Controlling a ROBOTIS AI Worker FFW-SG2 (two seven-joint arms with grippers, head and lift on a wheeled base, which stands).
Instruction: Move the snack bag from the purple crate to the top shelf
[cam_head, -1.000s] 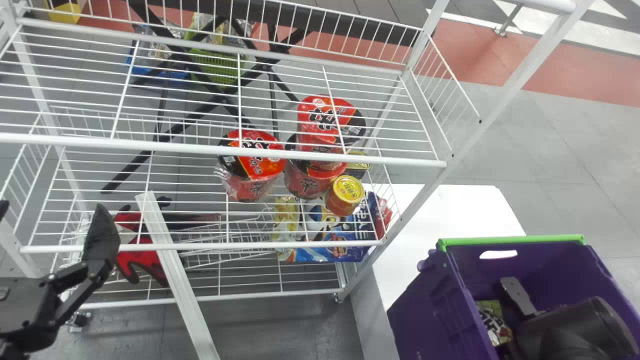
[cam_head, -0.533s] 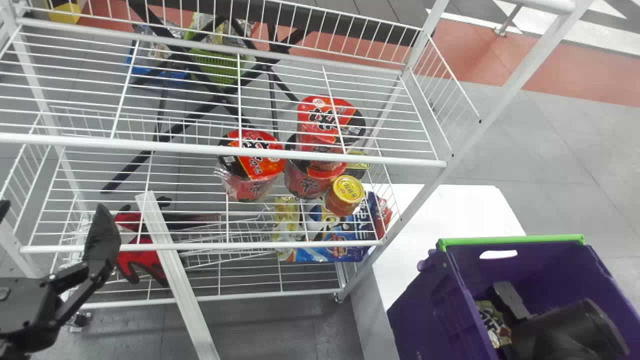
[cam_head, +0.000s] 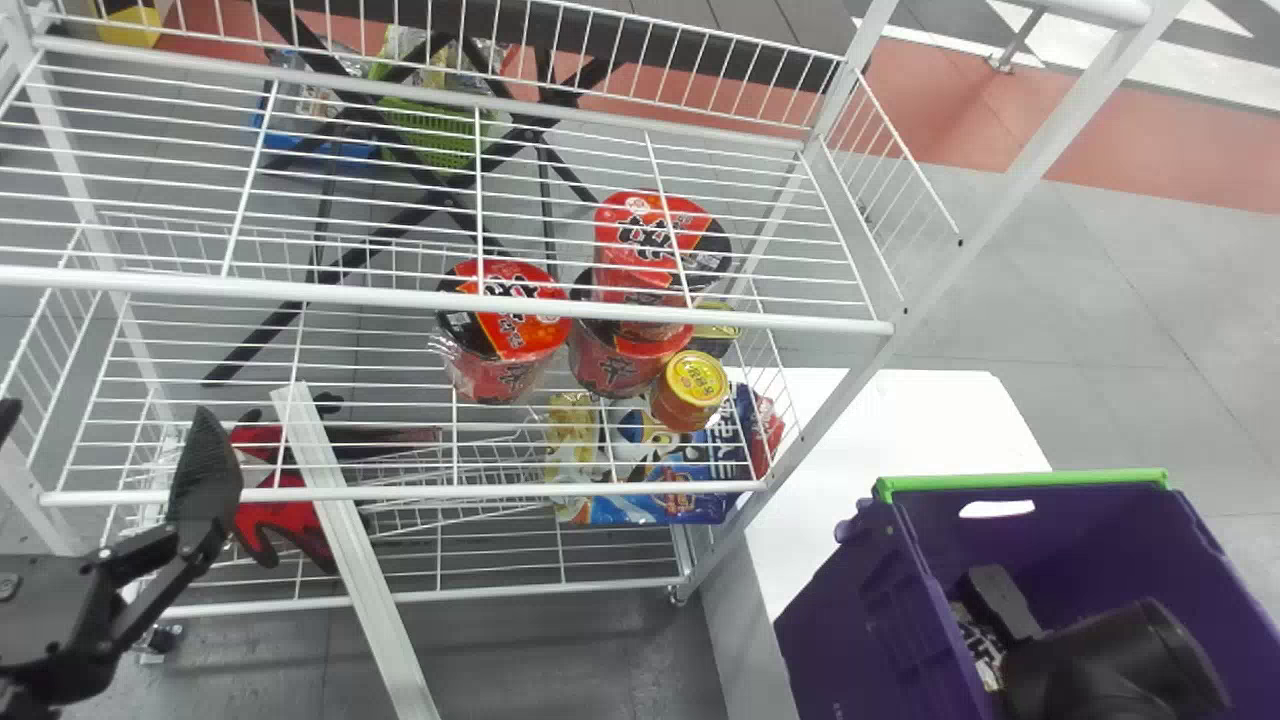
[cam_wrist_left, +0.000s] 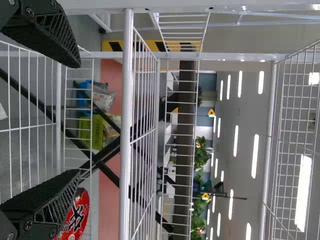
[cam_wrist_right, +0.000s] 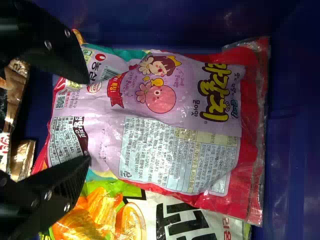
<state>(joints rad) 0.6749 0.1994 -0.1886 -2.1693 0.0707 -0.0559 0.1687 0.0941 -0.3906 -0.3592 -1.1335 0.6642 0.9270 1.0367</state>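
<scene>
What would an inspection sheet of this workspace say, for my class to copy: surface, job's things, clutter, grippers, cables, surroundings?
Surface: white wire rack; white tabletop beside the purple crate.
Job's things: purple-and-red snack bag in the crate, partly over a green-and-white bag.
Clutter: red cups and a yellow-lidded can on a wire shelf, red-and-black gloves lower down.
Grippers: right gripper open over one end of the snack bag; left gripper open at the rack.
Cables: nothing seen.
Surroundings: grey floor with a reddish band; green basket beyond the rack.
</scene>
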